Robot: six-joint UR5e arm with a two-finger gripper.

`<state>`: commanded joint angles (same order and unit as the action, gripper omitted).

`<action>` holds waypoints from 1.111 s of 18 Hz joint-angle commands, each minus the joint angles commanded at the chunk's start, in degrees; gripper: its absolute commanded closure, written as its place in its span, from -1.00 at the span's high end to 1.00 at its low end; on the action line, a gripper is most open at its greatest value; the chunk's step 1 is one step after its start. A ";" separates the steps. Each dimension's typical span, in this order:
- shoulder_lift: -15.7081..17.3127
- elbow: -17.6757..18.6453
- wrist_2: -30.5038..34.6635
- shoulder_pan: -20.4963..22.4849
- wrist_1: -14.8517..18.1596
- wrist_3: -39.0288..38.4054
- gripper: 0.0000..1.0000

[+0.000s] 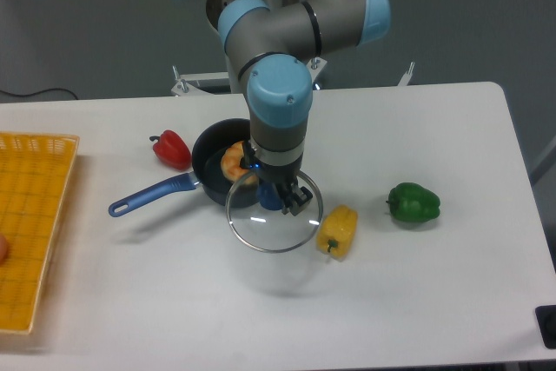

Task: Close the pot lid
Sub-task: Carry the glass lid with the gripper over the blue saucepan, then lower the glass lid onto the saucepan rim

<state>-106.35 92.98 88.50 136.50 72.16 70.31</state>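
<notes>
The dark pot (211, 169) sits on the table left of centre, its long blue handle (149, 195) pointing lower left, with an orange-yellow food piece (234, 161) inside. The clear glass lid (272, 220) with a metal rim hangs level above the table, overlapping the pot's right rim. My gripper (276, 197) is shut on the lid's blue knob, straight down from the wrist. The arm hides part of the pot's right side.
A red pepper (172, 149) lies just left of the pot. A yellow pepper (339, 230) lies right of the lid, a green pepper (413, 202) farther right. A yellow basket (30, 215) stands at the left table edge.
</notes>
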 joint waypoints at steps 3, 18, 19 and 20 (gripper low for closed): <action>0.44 1.76 3.51 -1.93 0.09 1.40 -0.04; 6.94 7.65 6.07 -7.91 0.09 2.99 -0.04; 7.47 8.26 6.42 -8.09 0.09 2.99 -0.04; 7.91 9.05 6.51 -8.18 0.09 2.99 -0.04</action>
<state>-98.44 102.03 95.01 128.32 72.25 73.30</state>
